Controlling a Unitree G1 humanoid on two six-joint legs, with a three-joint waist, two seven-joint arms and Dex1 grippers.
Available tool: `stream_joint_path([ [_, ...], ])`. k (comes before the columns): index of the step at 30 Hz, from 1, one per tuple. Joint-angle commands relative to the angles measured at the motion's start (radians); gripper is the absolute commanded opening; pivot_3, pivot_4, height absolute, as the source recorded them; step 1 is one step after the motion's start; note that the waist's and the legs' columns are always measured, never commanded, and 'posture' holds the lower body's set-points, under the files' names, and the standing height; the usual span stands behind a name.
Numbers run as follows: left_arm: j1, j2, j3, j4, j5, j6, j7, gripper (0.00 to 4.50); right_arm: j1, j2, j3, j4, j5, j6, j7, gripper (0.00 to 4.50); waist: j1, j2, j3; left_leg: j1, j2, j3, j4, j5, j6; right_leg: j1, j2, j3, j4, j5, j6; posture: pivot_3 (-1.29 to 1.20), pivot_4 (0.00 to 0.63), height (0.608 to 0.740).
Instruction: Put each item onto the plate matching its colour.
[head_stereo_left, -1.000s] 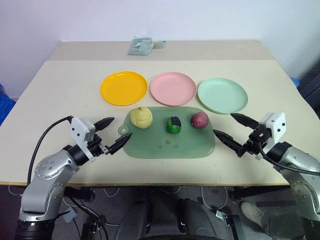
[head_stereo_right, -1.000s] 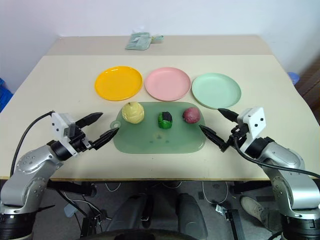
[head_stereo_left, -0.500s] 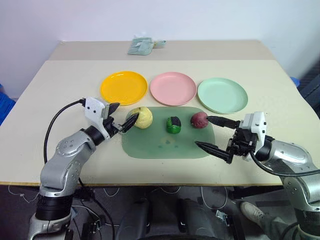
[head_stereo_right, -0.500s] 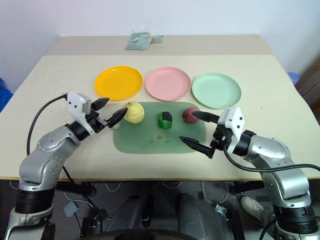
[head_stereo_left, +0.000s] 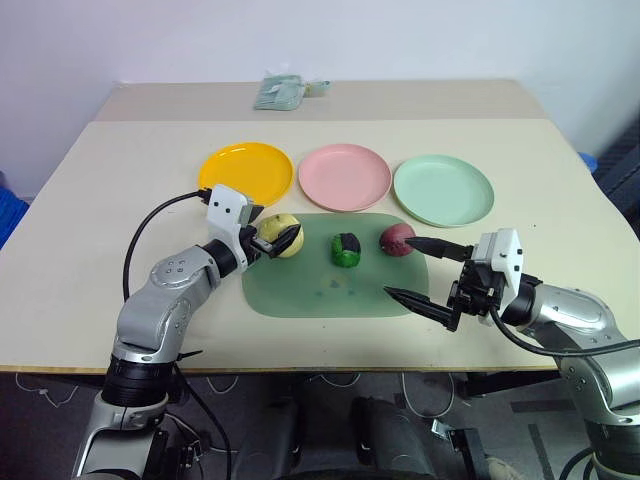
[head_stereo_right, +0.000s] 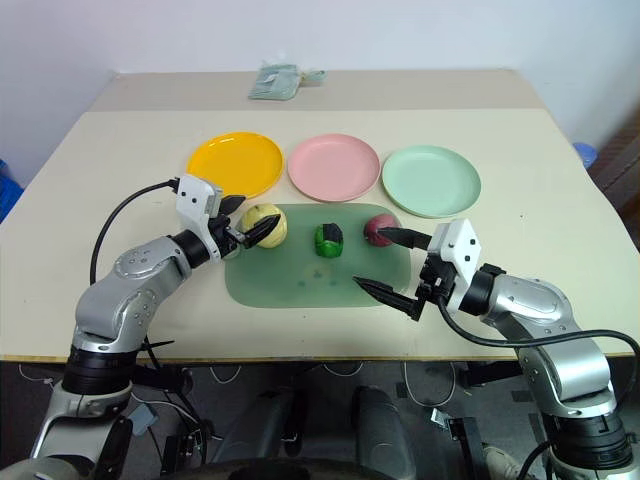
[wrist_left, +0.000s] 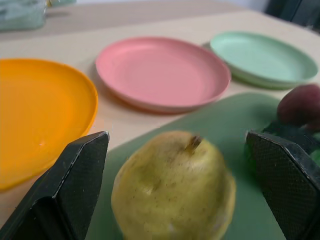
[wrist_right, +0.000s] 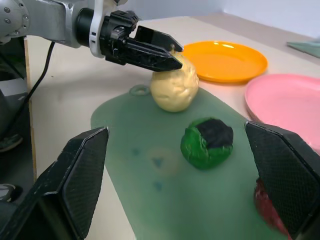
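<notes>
Pale beige bench (head_stereo_left: 120, 180) against a plain white wall, with a second bench butted behind, carrying a folded teal cloth (head_stereo_left: 280, 92). Three plates in a row: orange (head_stereo_left: 245, 174), pink (head_stereo_left: 345, 177), mint (head_stereo_left: 443, 190). Three fruits on one green mat (head_stereo_left: 330, 285): yellow (head_stereo_left: 283, 234), green (head_stereo_left: 346, 249), red-purple (head_stereo_left: 397, 238). Two claws, both spread wide and empty: left claw (head_stereo_left: 275, 237) straddling the yellow fruit, right claw (head_stereo_left: 425, 270) beside the red-purple one.
</notes>
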Motion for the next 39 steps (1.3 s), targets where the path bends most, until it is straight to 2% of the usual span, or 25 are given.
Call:
stream_joint_path([
  [1, -0.038, 0.000, -0.001, 0.020, 0.022, -0.015, -0.011, 4.50, -0.002, -0.002, -0.034, -0.059, 0.012, -0.016, -0.017, 4.44, 0.000, 0.000, 0.000, 0.000, 0.000, 0.000, 0.000, 0.000, 0.000, 0.000, 0.000, 0.000, 0.000, 0.000, 0.000, 0.00, 0.150, 0.740],
  [4, -0.058, -0.012, -0.005, 0.052, 0.034, -0.026, -0.016, 3.63, -0.005, -0.002, -0.034, -0.063, 0.011, -0.014, -0.029, 4.50, 0.002, 0.000, 0.000, 0.000, 0.000, 0.000, 0.000, 0.000, 0.000, 0.000, 0.000, 0.000, 0.000, 0.000, 0.000, 0.00, 0.150, 0.740],
  [6, -0.067, -0.021, -0.006, 0.066, 0.043, -0.043, -0.016, 2.68, -0.007, -0.004, -0.036, -0.062, 0.010, -0.015, -0.033, 4.50, 0.002, 0.000, 0.000, 0.000, 0.000, 0.000, 0.000, 0.000, 0.000, 0.000, 0.000, 0.000, 0.000, 0.000, 0.000, 0.00, 0.150, 0.740],
  [11, -0.083, -0.035, 0.017, 0.075, 0.046, -0.067, -0.014, 2.68, -0.020, -0.006, -0.036, -0.060, 0.008, -0.009, -0.048, 4.50, 0.000, 0.000, 0.000, 0.000, 0.000, 0.000, 0.000, 0.000, 0.000, 0.000, 0.000, 0.000, 0.000, 0.000, 0.000, 0.00, 0.150, 0.740],
  [16, -0.171, -0.056, 0.091, 0.142, 0.054, -0.094, 0.056, 2.68, -0.042, -0.002, -0.026, -0.042, -0.001, -0.013, -0.055, 4.50, 0.002, -0.001, 0.000, 0.000, 0.000, 0.000, 0.001, 0.000, 0.000, 0.000, 0.000, 0.000, 0.001, 0.000, 0.000, 0.00, 0.150, 0.740],
  [25, -0.441, -0.059, 0.134, 0.509, 0.159, -0.263, 0.143, 2.68, -0.065, 0.014, -0.007, -0.014, -0.025, -0.040, -0.061, 4.50, 0.001, -0.001, 0.000, 0.000, -0.001, 0.000, 0.001, 0.000, 0.000, 0.000, 0.000, -0.001, 0.001, 0.001, 0.002, 0.00, 0.150, 0.740],
  [30, -0.383, -0.075, 0.102, 0.412, 0.084, -0.218, -0.003, 2.68, -0.030, 0.017, -0.021, -0.018, -0.035, -0.065, -0.066, 4.50, -0.001, -0.001, 0.000, 0.000, -0.001, 0.000, 0.001, 0.000, 0.000, 0.000, 0.000, 0.000, 0.001, 0.001, 0.002, 0.00, 0.150, 0.740],
  [33, -0.289, -0.055, 0.090, 0.273, -0.011, -0.138, -0.129, 2.68, -0.008, 0.023, -0.026, -0.025, -0.040, -0.076, -0.079, 4.50, -0.003, -0.001, 0.000, 0.000, -0.001, 0.000, 0.001, 0.000, 0.000, -0.001, 0.000, 0.000, 0.002, 0.001, 0.002, 0.00, 0.150, 0.740],
  [36, -0.255, -0.033, 0.096, 0.216, -0.049, -0.088, -0.174, 3.55, -0.004, 0.027, -0.021, -0.020, -0.046, -0.085, -0.084, 4.50, -0.002, -0.001, 0.000, 0.000, -0.001, 0.000, 0.001, 0.000, 0.000, -0.001, 0.000, 0.001, 0.003, 0.001, 0.002, 0.00, 0.150, 0.740],
  [38, -0.250, -0.017, 0.097, 0.193, -0.060, -0.062, -0.189, 4.47, -0.010, 0.031, -0.015, -0.015, -0.050, -0.088, -0.087, 4.50, 0.000, -0.001, 0.000, 0.000, -0.001, 0.000, 0.002, 0.000, 0.000, -0.001, 0.000, 0.001, 0.004, 0.001, 0.002, 0.00, 0.150, 0.740],
  [39, -0.249, -0.010, 0.095, 0.187, -0.057, -0.056, -0.190, 4.47, -0.014, 0.034, -0.012, -0.012, -0.052, -0.089, -0.088, 4.50, 0.000, -0.001, 0.000, 0.000, -0.001, 0.000, 0.003, 0.000, 0.000, -0.001, 0.000, 0.001, 0.005, 0.001, 0.002, 0.00, 0.150, 0.740],
])
